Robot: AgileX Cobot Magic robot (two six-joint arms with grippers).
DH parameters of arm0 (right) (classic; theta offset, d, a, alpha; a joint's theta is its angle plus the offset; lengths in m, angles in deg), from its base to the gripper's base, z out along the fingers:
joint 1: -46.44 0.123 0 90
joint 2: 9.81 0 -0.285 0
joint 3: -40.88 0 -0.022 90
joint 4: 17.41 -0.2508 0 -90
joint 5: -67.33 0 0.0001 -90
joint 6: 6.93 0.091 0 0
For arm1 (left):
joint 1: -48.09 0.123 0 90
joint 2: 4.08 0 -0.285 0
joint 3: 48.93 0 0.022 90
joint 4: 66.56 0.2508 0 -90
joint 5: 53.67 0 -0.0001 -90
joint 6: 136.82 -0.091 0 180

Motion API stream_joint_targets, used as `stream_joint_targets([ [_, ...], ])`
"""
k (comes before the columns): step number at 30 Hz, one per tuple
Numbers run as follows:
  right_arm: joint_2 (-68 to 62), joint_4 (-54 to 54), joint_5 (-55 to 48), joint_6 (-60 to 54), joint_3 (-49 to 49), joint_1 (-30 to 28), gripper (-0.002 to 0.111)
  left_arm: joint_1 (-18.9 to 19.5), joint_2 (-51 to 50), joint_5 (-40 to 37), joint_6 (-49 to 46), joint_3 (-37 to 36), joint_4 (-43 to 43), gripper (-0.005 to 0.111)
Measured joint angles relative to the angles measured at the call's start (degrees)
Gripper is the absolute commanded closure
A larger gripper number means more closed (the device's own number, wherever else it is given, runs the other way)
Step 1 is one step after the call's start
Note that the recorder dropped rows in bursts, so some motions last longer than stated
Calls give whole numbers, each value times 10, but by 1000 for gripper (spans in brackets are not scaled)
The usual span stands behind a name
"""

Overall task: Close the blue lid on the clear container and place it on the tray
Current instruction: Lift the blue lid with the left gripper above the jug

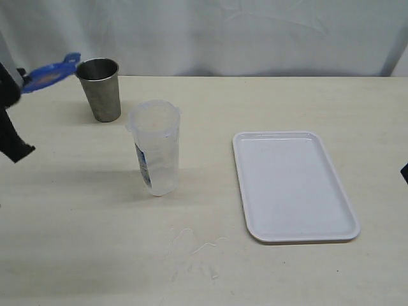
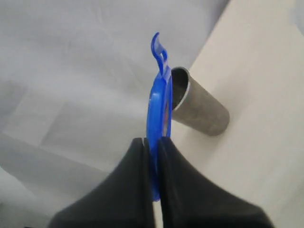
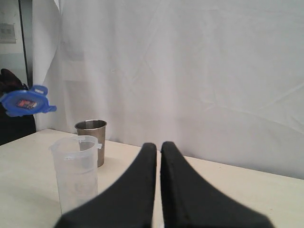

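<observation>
Carry step: my left claw [image 2: 152, 142] grips the blue lid [image 2: 156, 107] aloft; next it needs centring over the clear container [image 1: 155, 145], lower and aside. Right claw [image 3: 158, 146] closed, empty.

A pale wood-grain table [image 1: 76, 255] carried three things, all standing apart from one another. The clear container [image 1: 155, 150] stood upright left of the middle, with a grey metal cup [image 1: 100, 89] upright at its eleven o'clock, near the far edge. The white tray [image 1: 293, 191] lay flat at the container's three o'clock, nothing on it.
</observation>
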Motion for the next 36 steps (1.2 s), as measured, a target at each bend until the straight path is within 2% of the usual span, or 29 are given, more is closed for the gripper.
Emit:
stream_joint_targets([
  [4, 0, 0, 0, 0, 0, 0, 104, 1, 31, -34, 122, 36, -40, 107],
  [8, 0, 0, 0, 0, 0, 0, 104, 1, 44, -135, 272, 94, -63, 107],
  [12, 0, 2, -1, 0, 0, 0, 104, 1, 44, -238, 358, 134, -96, 107],
  [14, 0, 2, -2, 0, 0, 0, 104, 1, 44, -281, 373, 140, -149, 107],
  [18, 0, 2, -2, 0, 0, 0, 104, 1, 42, -352, 363, 141, -280, 107],
  [22, 0, 2, -2, 0, 0, 0, 104, 1, 42, -407, 294, 141, -455, 107],
  [25, 0, 2, -2, 0, 0, 0, 104, 1, 42, -437, 259, 141, -546, 107],
  [30, 0, 2, -2, 0, 0, 0, 104, 1, 42, -453, 234, 133, -599, 107],
  [36, 0, 2, -2, 0, 0, 0, 104, 1, 42, -440, 190, 74, -636, 107],
])
